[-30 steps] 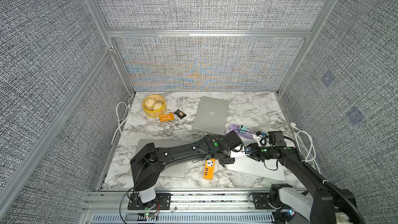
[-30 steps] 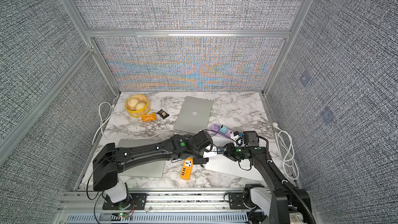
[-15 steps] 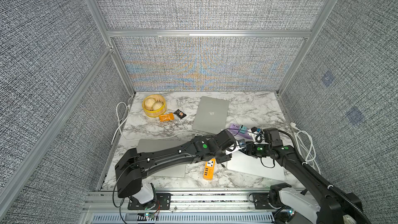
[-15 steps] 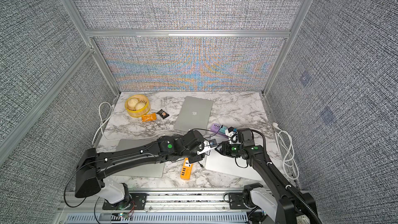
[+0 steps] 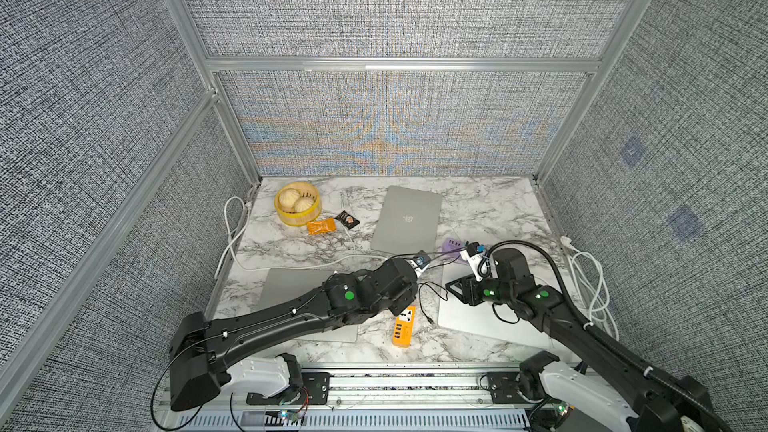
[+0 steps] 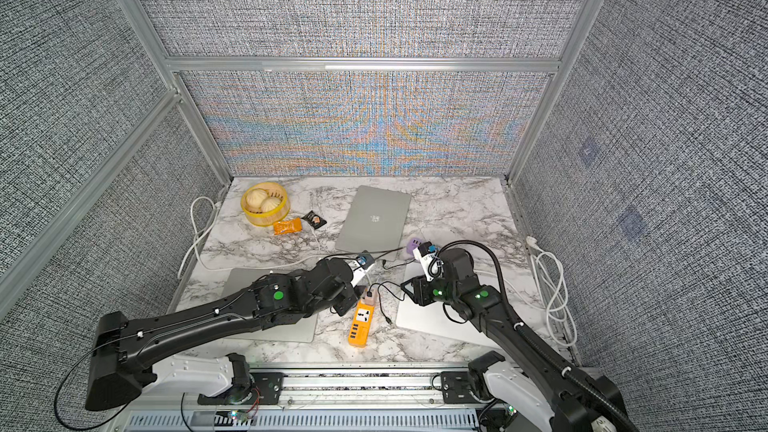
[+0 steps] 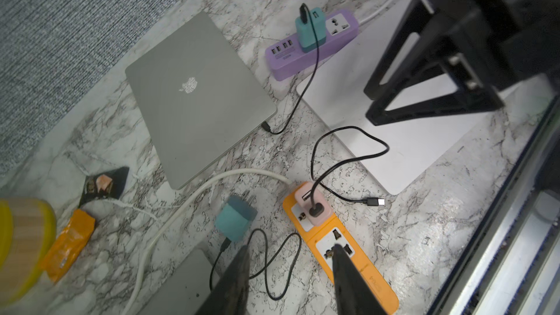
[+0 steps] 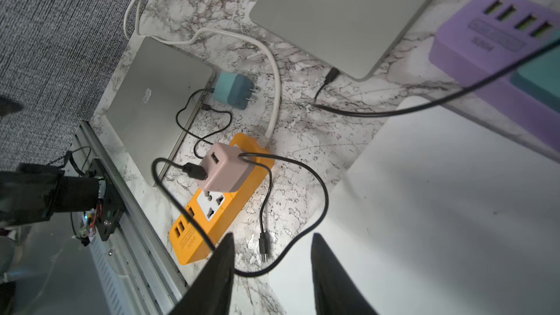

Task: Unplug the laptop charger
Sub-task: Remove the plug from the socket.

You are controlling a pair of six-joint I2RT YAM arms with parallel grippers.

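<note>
Black arms [image 5: 270, 326], green dots [image 5: 349, 295], white bases [image 5: 257, 371] — looped black cable [image 5: 517, 242]

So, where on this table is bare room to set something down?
Freest: the table's back right corner, between the far laptop, the purple power strip and the right wall. Crowded: around the orange power strip, among cables and the loose teal charger.

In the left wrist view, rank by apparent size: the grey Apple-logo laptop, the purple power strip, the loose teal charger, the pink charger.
1. Grey Apple-logo laptop
2. Purple power strip
3. Loose teal charger block and pink charger block plugged into the orange power strip: too alike to rank.
</note>
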